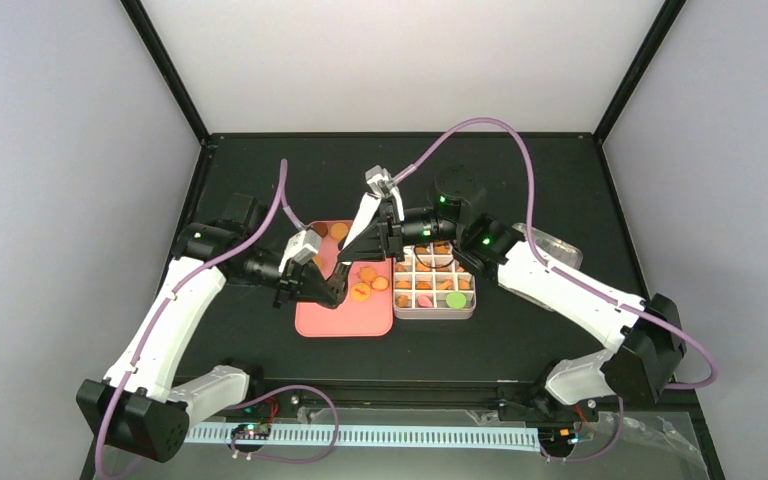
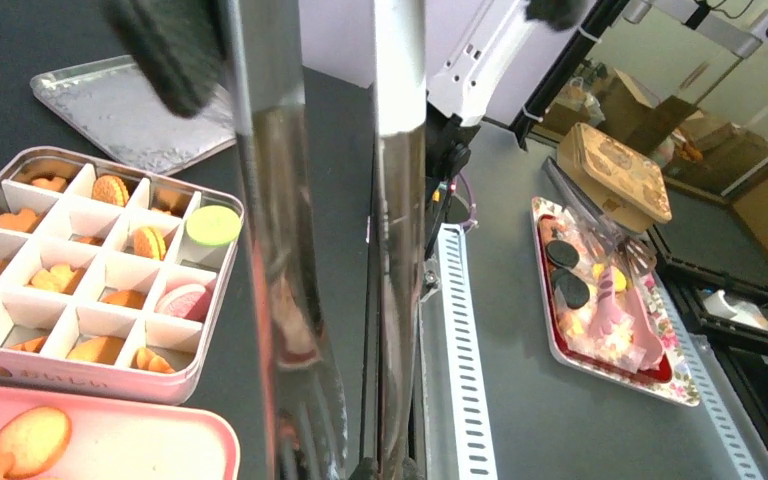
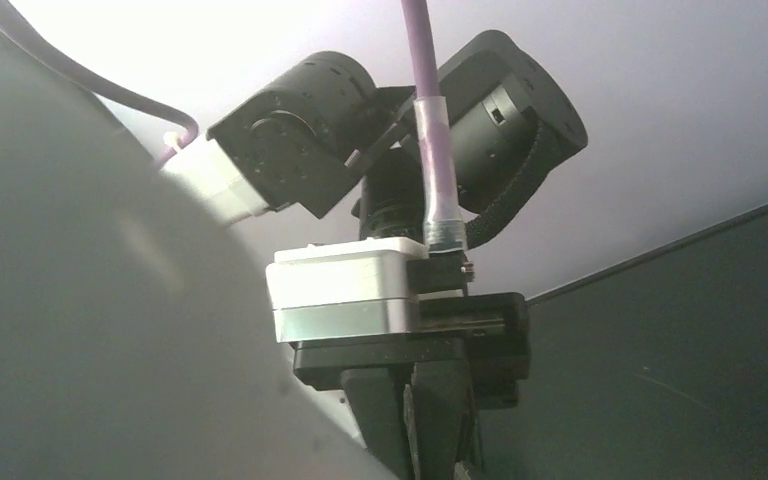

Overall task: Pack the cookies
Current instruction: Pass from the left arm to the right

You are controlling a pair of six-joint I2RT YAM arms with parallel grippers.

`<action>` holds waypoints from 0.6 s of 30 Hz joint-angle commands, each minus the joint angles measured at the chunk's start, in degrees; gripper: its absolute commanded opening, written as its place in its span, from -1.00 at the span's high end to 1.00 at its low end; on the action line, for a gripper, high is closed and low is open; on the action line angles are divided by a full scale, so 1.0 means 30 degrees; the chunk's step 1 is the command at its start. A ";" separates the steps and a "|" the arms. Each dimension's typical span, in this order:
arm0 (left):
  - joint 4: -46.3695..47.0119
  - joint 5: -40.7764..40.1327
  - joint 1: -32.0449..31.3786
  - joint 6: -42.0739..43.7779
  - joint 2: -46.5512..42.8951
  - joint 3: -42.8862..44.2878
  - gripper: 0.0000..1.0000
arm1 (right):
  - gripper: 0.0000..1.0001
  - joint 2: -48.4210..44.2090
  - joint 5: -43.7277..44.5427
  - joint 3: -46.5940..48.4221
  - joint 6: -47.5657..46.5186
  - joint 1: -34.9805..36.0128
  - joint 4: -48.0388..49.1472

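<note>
Orange cookies (image 1: 365, 281) lie on a pink tray (image 1: 345, 320). More cookies (image 2: 110, 190), mostly orange with a pink and a green one, fill a divided tin (image 2: 90, 375) to its right (image 1: 460, 310). My left gripper (image 1: 326, 285) is over the tray, shut on the end of shiny metal tongs (image 1: 365, 215). The tongs (image 2: 280, 250) run up the left wrist view from the gripper (image 2: 390, 465). My right gripper (image 1: 392, 225) sits at the tongs' upper part with its black fingers (image 2: 175, 55) spread on either side of the blades. The right wrist view shows the left gripper (image 3: 430, 420) shut.
A silver tin lid (image 1: 552, 245) lies right of the tin and shows in the left wrist view (image 2: 125, 110). A white perforated strip (image 1: 360, 437) runs along the near edge. Beyond the edge are a red tray of sweets (image 2: 610, 300) and a brown box (image 2: 615, 170).
</note>
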 commanded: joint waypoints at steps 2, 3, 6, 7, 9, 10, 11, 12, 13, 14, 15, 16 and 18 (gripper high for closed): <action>0.0801 -0.1501 0.0036 -0.0300 -0.0359 0.0588 0.56 | 0.32 -0.1354 0.2068 0.0278 -0.2096 0.0100 -0.2430; 0.1142 -0.2045 0.0019 -0.0679 -0.0430 0.0527 0.24 | 0.33 -0.1781 0.2960 0.0025 -0.2559 0.0091 -0.3051; 0.2583 -0.3685 0.0019 -0.2412 -0.0548 0.0354 -0.33 | 0.35 -0.3091 0.6029 -0.0843 -0.3961 0.0096 -0.5003; 0.2895 -0.4173 0.0039 -0.2756 -0.0585 0.0358 -0.40 | 0.37 -0.3573 0.7110 -0.1217 -0.4341 0.0086 -0.5515; 0.2956 -0.4843 0.0026 -0.2960 -0.0574 0.0436 -0.58 | 0.39 -0.4624 0.9361 -0.1985 -0.5009 0.0083 -0.6397; 0.2960 -0.5171 0.0043 -0.3096 -0.0541 0.0504 -0.65 | 0.40 -0.5174 1.1063 -0.2367 -0.5274 0.0077 -0.6945; 0.2972 -0.5494 0.0045 -0.3266 -0.0515 0.0578 -0.69 | 0.41 -0.5719 1.2305 -0.2675 -0.5468 0.0106 -0.7450; 0.2959 -0.5846 0.0046 -0.3409 -0.0456 0.0664 -0.71 | 0.41 -0.6227 1.3512 -0.3057 -0.5676 0.0099 -0.7831; 0.2891 -0.6084 0.0046 -0.3448 -0.0337 0.0730 -0.72 | 0.41 -0.6777 1.4563 -0.3413 -0.5815 0.0083 -0.8238; 0.2817 -0.6260 0.0046 -0.3442 -0.0273 0.0771 -0.72 | 0.41 -0.7267 1.5669 -0.3801 -0.5858 0.0070 -0.8541; 0.2764 -0.6355 0.0046 -0.3427 -0.0206 0.0765 -0.72 | 0.42 -0.7764 1.6639 -0.4311 -0.5900 0.0080 -0.8784; 0.2779 -0.6418 0.0046 -0.3429 -0.0187 0.0739 -0.72 | 0.42 -0.8259 1.7445 -0.4531 -0.5909 0.0066 -0.9023; 0.2791 -0.6458 0.0046 -0.3441 -0.0147 0.0672 -0.72 | 0.42 -0.9159 1.8908 -0.5405 -0.5858 0.0054 -0.9238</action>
